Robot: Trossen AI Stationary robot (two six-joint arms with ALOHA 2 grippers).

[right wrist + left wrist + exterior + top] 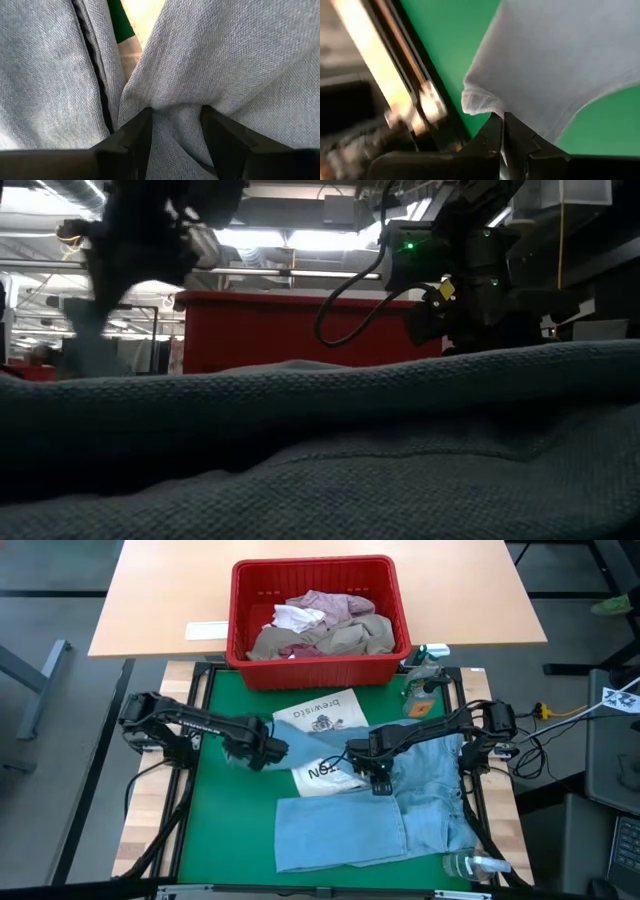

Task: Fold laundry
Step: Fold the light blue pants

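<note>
Light blue denim jeans point(400, 800) lie on the green mat, one leg folded across the near side. My left gripper point(268, 753) is over the mat's left half, shut on the end of the other leg point(310, 747), which stretches toward the right across a white printed sheet point(320, 715). My right gripper point(381, 783) is on the jeans' middle, part open around a ridge of denim. More garments lie in the red basket point(318, 665) at the far edge. My left gripper pinches the leg's hemmed corner point(481, 104) between its two fingertips point(492, 131), coming at it slanting down. That end is lifted off the mat and the cloth runs away from the fingers toward the rest of the jeans. My right gripper comes from above, pointing steeply down, with a raised fold of denim point(175, 112) bunched between its two fingers point(135, 135). Creases run out from both fingers. The jeans around the fold lie on the mat.
A spray bottle point(425, 665) stands by the basket's right corner, and another point(475, 865) lies at the mat's near right. The black frame rail point(415, 90) borders the mat on the left. Bare green mat point(230, 820) shows at the near left.
</note>
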